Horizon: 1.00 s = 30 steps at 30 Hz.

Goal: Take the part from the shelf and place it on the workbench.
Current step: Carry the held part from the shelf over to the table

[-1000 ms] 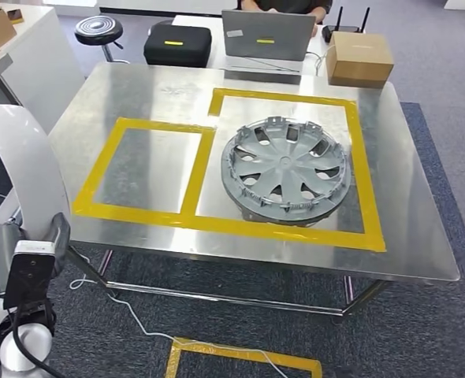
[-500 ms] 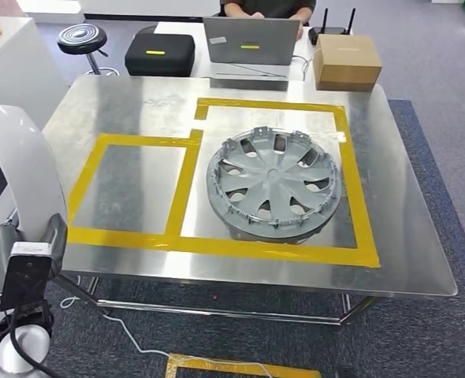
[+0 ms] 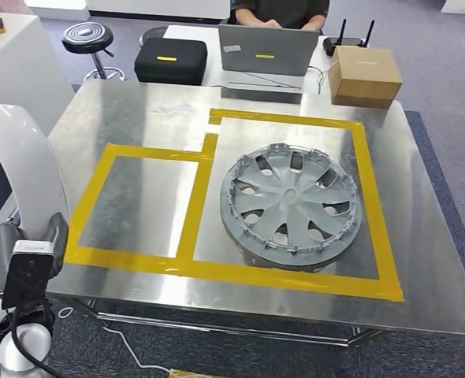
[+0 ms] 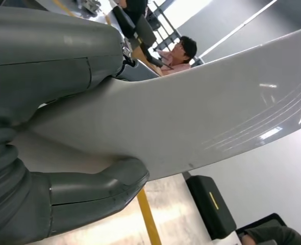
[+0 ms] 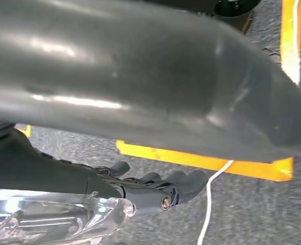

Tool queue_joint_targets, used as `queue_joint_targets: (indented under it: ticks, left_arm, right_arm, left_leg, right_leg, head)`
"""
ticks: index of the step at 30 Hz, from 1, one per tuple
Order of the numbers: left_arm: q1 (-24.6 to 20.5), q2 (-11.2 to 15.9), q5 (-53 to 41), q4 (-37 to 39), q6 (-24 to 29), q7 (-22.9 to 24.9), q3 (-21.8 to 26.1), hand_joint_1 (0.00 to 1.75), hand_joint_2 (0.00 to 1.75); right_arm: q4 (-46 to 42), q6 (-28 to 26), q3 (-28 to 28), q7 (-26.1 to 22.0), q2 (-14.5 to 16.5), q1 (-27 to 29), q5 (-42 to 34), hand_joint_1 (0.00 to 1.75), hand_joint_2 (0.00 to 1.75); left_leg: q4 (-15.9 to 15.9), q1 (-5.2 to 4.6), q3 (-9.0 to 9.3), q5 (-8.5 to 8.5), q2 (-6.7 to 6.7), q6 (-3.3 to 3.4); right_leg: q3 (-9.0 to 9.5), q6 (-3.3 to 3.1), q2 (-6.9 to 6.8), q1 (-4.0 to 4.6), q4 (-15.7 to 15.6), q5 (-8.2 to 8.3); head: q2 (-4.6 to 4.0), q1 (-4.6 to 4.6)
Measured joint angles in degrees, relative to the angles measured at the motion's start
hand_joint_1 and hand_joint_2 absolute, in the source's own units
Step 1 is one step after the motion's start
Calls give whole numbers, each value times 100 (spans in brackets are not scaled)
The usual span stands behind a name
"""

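Gleaming white curved part (image 3: 22, 169), glossy

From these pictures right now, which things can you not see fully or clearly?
- Curved white panel: head view, cut off at the left edge; left wrist view, left hand covers part.
- Right hand: right wrist view, whether it holds anything is unclear; big dark thumb blocks.
- Person behind the grey laptop: top edge crops.
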Motion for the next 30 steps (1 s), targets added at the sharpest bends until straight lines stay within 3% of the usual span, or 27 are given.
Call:
queue_joint_targets:
  ticks: [1, 4, 5, 7, 11, 16, 30]
  left_arm:
    - [-8, 1, -31, 6, 1, 5, -5, 175, 175]
    - [-38, 12, -119, 26, 5, 36, -20, 175, 175]
    - [-55, 16, -135, 36, 7, 48, -24, 175, 175]
    - [-103, 22, -147, 64, 7, 61, -36, 175, 175]
    - [-225, 41, -171, 179, -28, 62, -63, 175, 175]
    - [-532, 81, -293, 430, -120, 46, -131, 175, 175]
    - [-1517, 584, -953, 1601, -144, 166, -741, 175, 175]
  right_arm:
    - [1, 9, 2, 3, 1, 1, 7, 0, 0]
    - [2, 33, 12, 8, 7, -7, 29, 0, 0]
    - [2, 40, 15, 9, 7, -11, 34, 0, 0]
    - [2, 51, 24, 12, 6, -23, 46, 0, 0]
    - [2, 80, 52, 52, 8, -51, 125, 0, 0]
    - [2, 114, 145, 122, 8, -101, 240, 0, 0]
    - [11, 252, 473, 247, 8, -207, 485, 0, 0]
  left_leg:
    - [-3, -5, 13, -21, -2, -27]
    - [-16, -17, 19, 19, -3, -16]
    - [-32, -19, 28, 35, -2, 0]
    - [-102, -19, 65, 11, -1, -9]
    - [-211, -16, 121, -28, -1, -75]
    - [-221, -15, 112, -11, -1, -105]
    - [-217, -30, 131, 4, -1, -100]
  right_leg:
    - [36, -20, 3, 10, -108, 115]
    - [75, 27, 25, 4, -168, 187]
    - [75, 39, 34, 3, -173, 182]
    - [73, 3, 46, 6, -173, 156]
    - [73, -42, 44, 10, -173, 127]
    - [76, -63, 43, 9, -172, 140]
    - [97, -51, 36, -3, -190, 170]
  head:
    - [0, 1]
    - [0, -3]
    - [0, -6]
    - [0, -6]
    - [0, -3]
    - [0, -1]
    - [0, -1]
